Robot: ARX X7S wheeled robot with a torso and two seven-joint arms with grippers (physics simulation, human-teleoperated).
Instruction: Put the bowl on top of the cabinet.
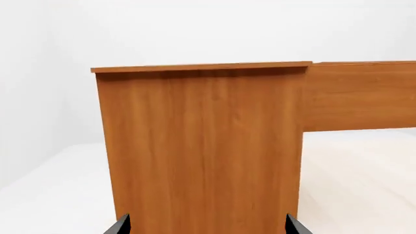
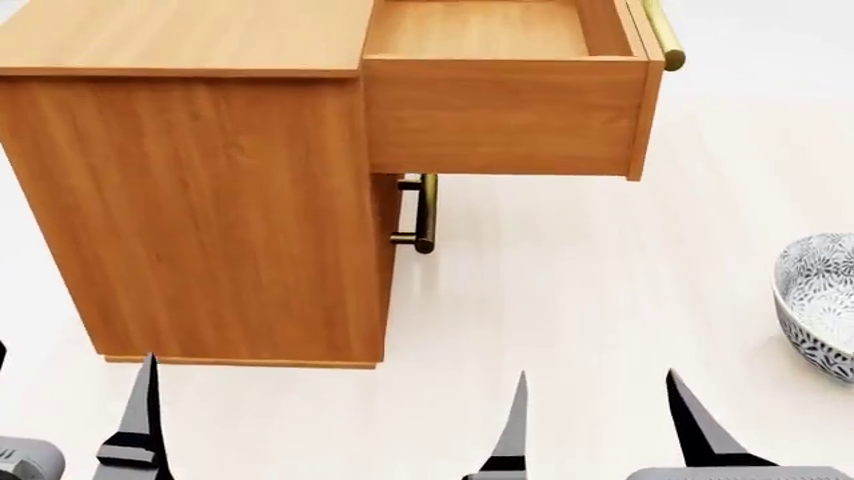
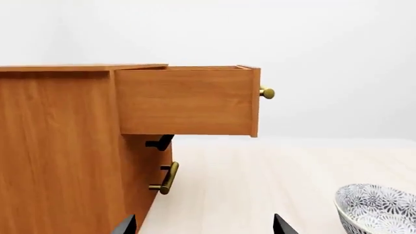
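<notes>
No brand, label or writing shows on anything in these views. The setting is bare: a pale cream floor [image 2: 574, 300] with a faint plank grain, and plain white walls [image 3: 325, 48] behind.

The cabinet [image 2: 200, 200] is orange-brown wood with a flat top, filling the head view from about 9 to 12 o'clock. Its top drawer [image 2: 501, 110] is pulled well out and looks empty inside, with a brass bar handle [image 2: 663, 35] on its front at about 1 o'clock. Below it a second brass handle [image 2: 422, 213] sits on a shut drawer front, near the middle of the head view. The right wrist view shows the same open drawer from the side — handle end at its outer edge.

The bowl [image 2: 817, 305] — white, with a fine pale grey speckled pattern inside and out — stands upright on the floor at about 3 o'clock in the head view, cut off by the frame edge and well apart from the cabinet. It appears again in the right wrist view [image 3: 377, 209].

The left gripper [image 2: 74, 420] is at about 7 o'clock, facing the cabinet's side panel (one finger is mostly out of frame); its jaws are spread and hold nothing. The right gripper [image 2: 601, 425] at about 5 o'clock is likewise released, its dark pointed fingers [image 2: 514, 425] apart over bare floor, with the bowl off to its right.
</notes>
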